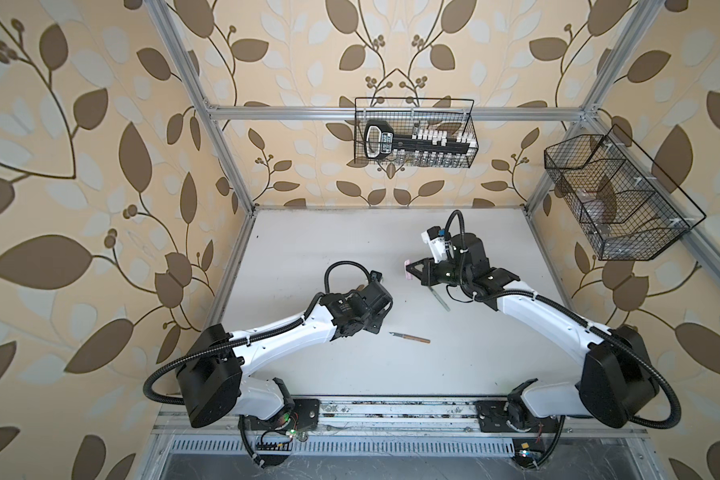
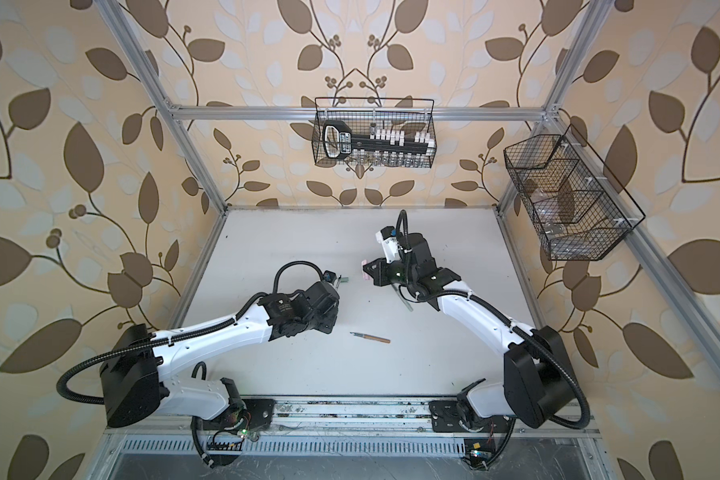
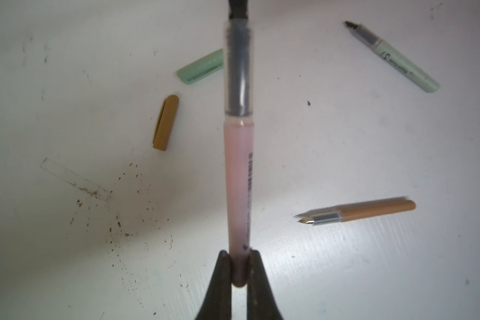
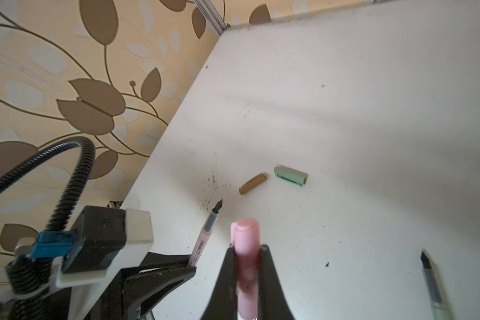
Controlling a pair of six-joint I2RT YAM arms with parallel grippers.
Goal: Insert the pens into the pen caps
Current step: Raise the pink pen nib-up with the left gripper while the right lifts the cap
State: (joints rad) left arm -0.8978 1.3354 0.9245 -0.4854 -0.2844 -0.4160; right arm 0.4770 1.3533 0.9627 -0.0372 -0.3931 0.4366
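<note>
**Top views.** The right gripper (image 1: 415, 271) is clamped on the pink cap (image 1: 408, 270) above the white table (image 1: 341, 245). Two pens lie loose. The green pen (image 1: 443, 298) is just behind this gripper, partly under the wrist. The tan-brown pen (image 1: 410, 337) is well apart from it, towards the arm bases. We count two wire baskets (image 1: 414, 133) on the frame. A black object in one bears a label too small to read.

**Left wrist view.** The left gripper (image 3: 239, 257) is closed tight on the rear end of the pink pen (image 3: 237, 171). The pen runs straight out from the fingertips, with its dark tip farthest away. A dark barcode-like print runs along the pink barrel, and we cannot read it. On the table beyond the fingertips, to one side of the held pen, lie two caps. The green cap (image 3: 203, 69) is partly hidden by the pen, and the tan-brown cap (image 3: 165, 123) is nearer the gripper. To the other side lie the tan-brown pen, nearer, and the green pen, farther. The green pen's dark lettering is too blurred to read. This view shows three pens and two caps.

**Right wrist view.** One end of the pink cap projects past the right gripper's fingertips. The left gripper holds the pink pen just beside it, and the pen's tip is apart from the cap. Ahead of both grippers the tan-brown and green caps lie near each other without touching. This view shows three caps and two pens.
</note>
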